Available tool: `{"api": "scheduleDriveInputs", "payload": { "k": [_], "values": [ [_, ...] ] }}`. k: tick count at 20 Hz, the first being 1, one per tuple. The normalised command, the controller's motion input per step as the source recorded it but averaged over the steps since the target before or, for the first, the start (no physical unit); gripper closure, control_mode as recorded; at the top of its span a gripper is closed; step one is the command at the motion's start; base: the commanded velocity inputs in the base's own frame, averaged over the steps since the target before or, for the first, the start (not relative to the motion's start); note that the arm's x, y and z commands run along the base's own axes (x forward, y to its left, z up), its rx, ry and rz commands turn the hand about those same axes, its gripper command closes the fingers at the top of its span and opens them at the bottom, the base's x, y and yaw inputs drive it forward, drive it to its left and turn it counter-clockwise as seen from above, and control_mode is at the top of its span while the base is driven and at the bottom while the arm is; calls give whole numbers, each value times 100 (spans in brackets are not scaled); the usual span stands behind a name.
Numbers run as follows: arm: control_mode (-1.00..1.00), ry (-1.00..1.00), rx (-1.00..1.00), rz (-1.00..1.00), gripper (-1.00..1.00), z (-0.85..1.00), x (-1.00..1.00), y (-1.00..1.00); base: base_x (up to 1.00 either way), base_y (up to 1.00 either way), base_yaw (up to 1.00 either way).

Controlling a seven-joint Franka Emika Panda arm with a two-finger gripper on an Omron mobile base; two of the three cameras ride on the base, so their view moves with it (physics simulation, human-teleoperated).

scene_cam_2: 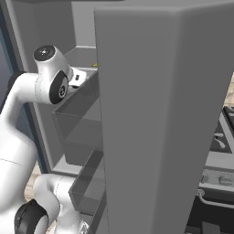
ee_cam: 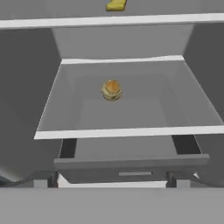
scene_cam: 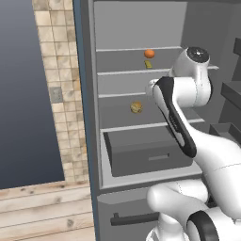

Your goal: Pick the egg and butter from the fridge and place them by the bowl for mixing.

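The fridge [scene_cam: 136,28] stands open in front of me. The orange-brown egg [scene_cam: 149,53] lies on an upper shelf, and the yellow butter [scene_cam: 148,64] sits just in front of it. In the hand view the butter [ee_cam: 116,4] shows at the top edge, above the shelf that I face. My gripper [ee_cam: 112,179] is open and holds nothing, its fingertips [ee_cam: 52,178] spread wide at about the level of the upper shelf with the egg and butter. The bowl is out of view.
A tan lumpy round item [scene_cam: 136,108] [ee_cam: 111,90] lies in the middle of the lower shelf. Below it is the grey drawer [scene_cam: 141,153]. The open fridge door [scene_cam_2: 151,114] with its bins stands close on my right. A tiled wall [scene_cam: 61,84] is to the left.
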Motion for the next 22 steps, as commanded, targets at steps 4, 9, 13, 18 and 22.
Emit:
{"api": "scheduleDriveInputs", "payload": {
  "k": [4, 9, 13, 18, 22],
  "values": [
    [-100, -14, 0, 0, -100, 62, 0, 0, 0, 0, 0],
    [-100, -19, -1, 0, -100, 48, 3, 0, 0, 0, 0],
    [-100, -35, -10, -7, -100, 28, 22, 0, 0, 0, 0],
    [-100, -10, -1, -1, -100, 33, 37, -1, 0, 0, 0],
    [-100, -1, 1, 0, -100, 36, 44, -5, 0, 0, 0]
  ]
}}
